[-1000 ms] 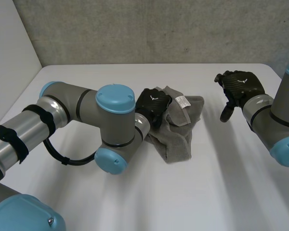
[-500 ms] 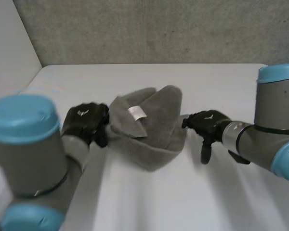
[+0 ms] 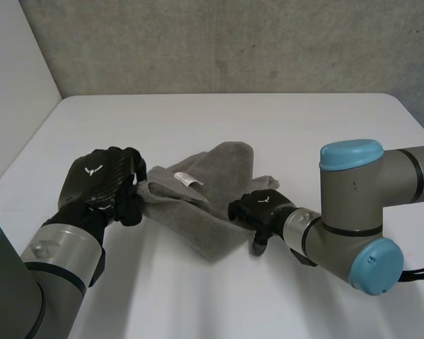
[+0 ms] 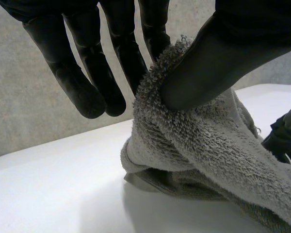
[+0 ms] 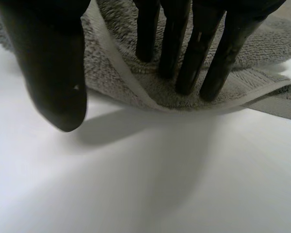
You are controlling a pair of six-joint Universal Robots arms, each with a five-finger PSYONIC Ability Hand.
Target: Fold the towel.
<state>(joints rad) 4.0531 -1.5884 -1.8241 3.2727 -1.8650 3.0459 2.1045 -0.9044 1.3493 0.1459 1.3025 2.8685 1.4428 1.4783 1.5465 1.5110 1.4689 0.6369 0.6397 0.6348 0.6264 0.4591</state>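
Observation:
A crumpled grey towel [image 3: 219, 176] with a white label lies in the middle of the white table [image 3: 283, 120]. My left hand [image 3: 99, 180] holds its left edge. In the left wrist view the thumb [image 4: 218, 63] pinches the towel [image 4: 208, 155] against the fingers [image 4: 131, 53], lifting that edge a little. My right hand [image 3: 258, 207] is at the towel's near right edge. In the right wrist view its straight fingers [image 5: 184, 48] rest on the towel [image 5: 136, 82] by the hem, and the thumb [image 5: 53, 73] hangs apart over bare table. The right hand [image 4: 281, 141] also shows beyond the towel in the left wrist view.
A grey concrete wall [image 3: 233, 42] stands behind the table's far edge. The table's left edge [image 3: 28, 152] runs close to my left arm. Bare table top lies in front of the towel and beyond it.
My left hand has pulled back toward the near left, dragging the towel edge with it. My right hand has come in from the far right and set its fingers on the towel's right edge.

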